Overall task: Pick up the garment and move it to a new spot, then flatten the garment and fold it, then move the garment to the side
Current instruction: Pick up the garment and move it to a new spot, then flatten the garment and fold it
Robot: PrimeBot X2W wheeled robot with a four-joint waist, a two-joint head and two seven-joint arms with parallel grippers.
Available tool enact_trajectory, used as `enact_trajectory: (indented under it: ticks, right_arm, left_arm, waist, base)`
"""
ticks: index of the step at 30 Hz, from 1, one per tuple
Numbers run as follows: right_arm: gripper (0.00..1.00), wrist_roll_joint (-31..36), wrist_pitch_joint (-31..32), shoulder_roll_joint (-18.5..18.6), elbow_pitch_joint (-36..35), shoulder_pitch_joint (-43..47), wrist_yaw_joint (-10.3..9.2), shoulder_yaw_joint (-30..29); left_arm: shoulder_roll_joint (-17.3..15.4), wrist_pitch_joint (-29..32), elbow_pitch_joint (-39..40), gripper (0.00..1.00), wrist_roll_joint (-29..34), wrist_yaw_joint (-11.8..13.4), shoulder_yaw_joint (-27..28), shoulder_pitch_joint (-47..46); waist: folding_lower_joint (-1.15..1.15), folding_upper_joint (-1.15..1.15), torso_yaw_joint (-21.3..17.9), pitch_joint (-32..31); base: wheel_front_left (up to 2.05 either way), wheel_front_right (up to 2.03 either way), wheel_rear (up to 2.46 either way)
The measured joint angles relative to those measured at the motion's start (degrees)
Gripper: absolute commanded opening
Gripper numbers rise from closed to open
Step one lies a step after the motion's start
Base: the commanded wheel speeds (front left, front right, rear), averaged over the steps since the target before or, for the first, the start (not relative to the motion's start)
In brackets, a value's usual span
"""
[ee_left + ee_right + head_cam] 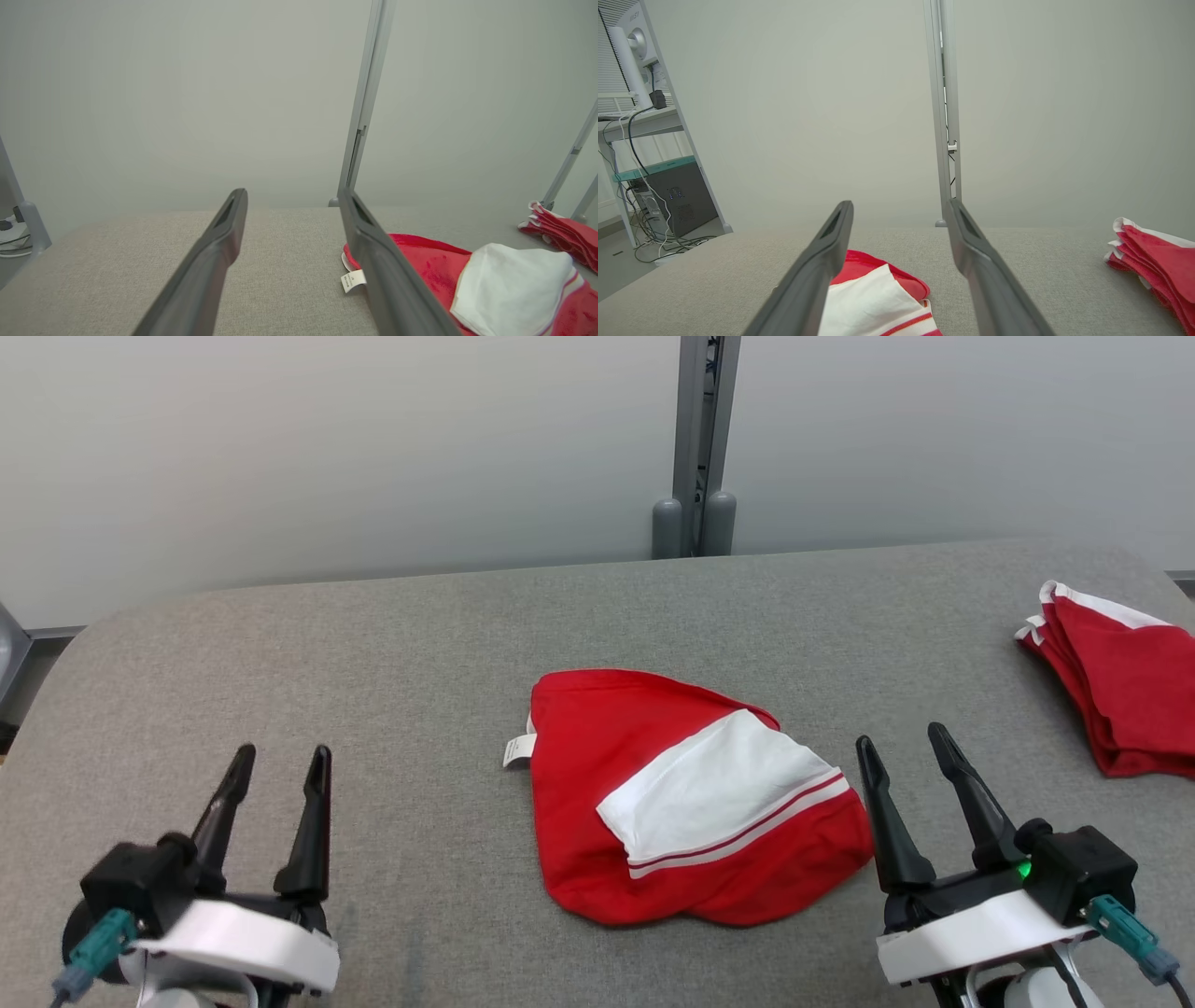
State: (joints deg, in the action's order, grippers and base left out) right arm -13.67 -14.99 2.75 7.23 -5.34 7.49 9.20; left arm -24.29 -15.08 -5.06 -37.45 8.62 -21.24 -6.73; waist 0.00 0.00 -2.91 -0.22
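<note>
Garment [597, 765], one, lies between left gripper [282, 752] and right gripper [900, 737], both jaws released; one folded stack [1134, 691] nearby.

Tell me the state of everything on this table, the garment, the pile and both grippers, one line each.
garment, loosely bunched on the table, white panel on top, label sticking out, not held
folded pile, stacked at the table's far right, not held
left gripper, open, empty
right gripper, open, empty, close beside the garment's right edge
</note>
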Motion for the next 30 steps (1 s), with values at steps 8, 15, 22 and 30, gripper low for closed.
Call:
enact_trajectory:
  ticks: [8, 15, 22, 30]
  right_arm:
    - [1.00, -0.6, 0.0, 0.0, -0.2, 1.9, 0.00, -0.2]
    - [1.00, -0.6, 0.0, 0.0, -0.1, 2.8, 0.00, -1.3]
    - [1.00, -0.5, 0.0, 0.0, 0.3, 3.0, 0.00, -1.2]
    - [1.00, -0.3, 0.0, 0.0, 0.5, 2.9, 0.00, -1.2]
  left_arm:
    - [6.4, 0.0, 0.6, 1.00, 4.5, -1.3, 7.1, 9.0]
    - [10.5, 0.0, 0.6, 1.00, 9.0, -4.1, 10.7, 11.2]
    - [12.7, 0.0, -0.3, 1.00, 11.5, -6.8, 13.1, 11.6]
    - [14.5, 0.0, -1.7, 1.00, 13.5, -9.0, 14.6, 11.6]
  waist:
    - [0.00, 0.00, 0.6, -0.6]
    - [0.00, 0.00, 0.9, -0.8]
    - [0.00, 0.00, 0.8, -0.9]
    - [0.00, 0.00, 0.7, -0.9]
  base:
    - [0.00, 0.00, 0.00]
    - [0.00, 0.00, 0.00]
    - [0.00, 0.00, 0.00]
    - [0.00, 0.00, 0.00]
